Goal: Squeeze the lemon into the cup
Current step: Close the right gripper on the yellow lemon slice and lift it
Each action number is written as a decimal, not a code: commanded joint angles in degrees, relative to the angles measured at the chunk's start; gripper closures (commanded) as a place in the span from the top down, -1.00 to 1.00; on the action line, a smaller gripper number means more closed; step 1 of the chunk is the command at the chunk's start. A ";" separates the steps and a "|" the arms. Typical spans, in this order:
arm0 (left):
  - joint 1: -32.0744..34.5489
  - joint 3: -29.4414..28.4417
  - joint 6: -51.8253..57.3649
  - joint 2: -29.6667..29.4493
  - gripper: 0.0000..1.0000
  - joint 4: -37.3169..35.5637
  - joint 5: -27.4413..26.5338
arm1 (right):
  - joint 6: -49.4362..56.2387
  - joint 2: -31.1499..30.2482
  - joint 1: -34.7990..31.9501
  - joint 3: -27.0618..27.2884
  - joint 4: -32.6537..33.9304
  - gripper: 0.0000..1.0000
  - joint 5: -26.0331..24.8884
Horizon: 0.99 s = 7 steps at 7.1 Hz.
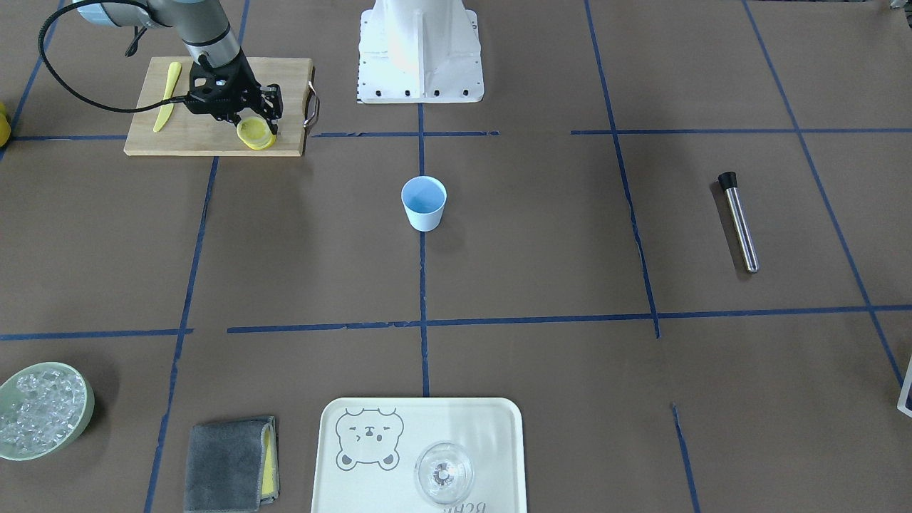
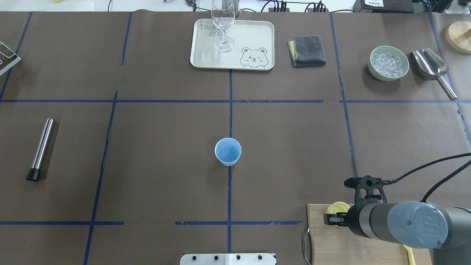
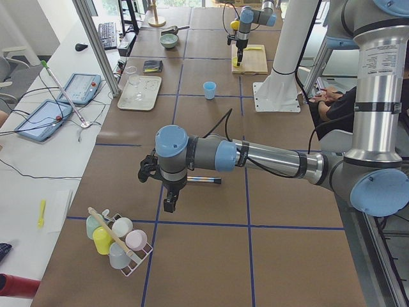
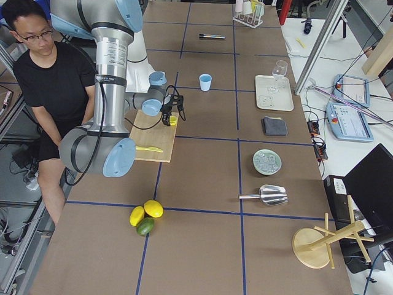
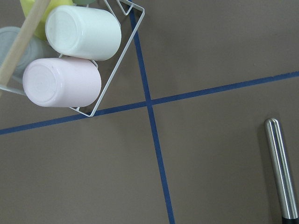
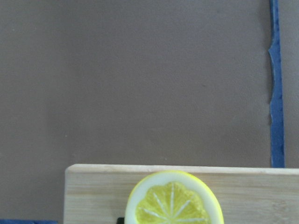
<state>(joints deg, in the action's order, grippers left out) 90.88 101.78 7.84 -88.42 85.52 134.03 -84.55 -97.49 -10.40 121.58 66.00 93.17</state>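
A yellow lemon slice [image 1: 255, 133] lies near the front edge of a wooden cutting board [image 1: 285, 78]. It also shows in the overhead view [image 2: 337, 207] and fills the bottom of the right wrist view [image 6: 174, 203]. My right gripper [image 1: 258, 127] is down over it, jaws against its rim on either side. The light-blue cup [image 1: 424, 203] stands upright and empty at the table's middle [image 2: 228, 151], well apart from the board. My left gripper [image 3: 167, 204] hangs over the far left end of the table. I cannot tell whether it is open or shut.
A yellow plastic knife [image 1: 167, 96] lies on the board. A metal tube [image 2: 40, 149] lies on the left side, and a rack of mugs [image 5: 70, 51] is under the left wrist. A tray [image 1: 463, 420] with a clear glass [image 1: 444, 472], a grey cloth [image 1: 231, 463] and a bowl of ice [image 1: 85, 399] line the far edge.
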 commanded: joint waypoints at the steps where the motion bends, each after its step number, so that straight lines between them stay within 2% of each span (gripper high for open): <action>1: 0.00 0.09 0.07 0.00 1.00 0.00 0.00 | 0.00 -0.15 -0.23 0.24 0.00 0.05 -0.01; 7: 0.00 0.00 -0.02 0.00 1.00 0.00 0.09 | 0.00 -0.42 -2.16 3.39 0.00 0.08 -0.09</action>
<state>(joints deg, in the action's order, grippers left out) 90.88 101.81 7.82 -88.43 85.52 134.06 -84.55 -97.92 -11.99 124.09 66.01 93.15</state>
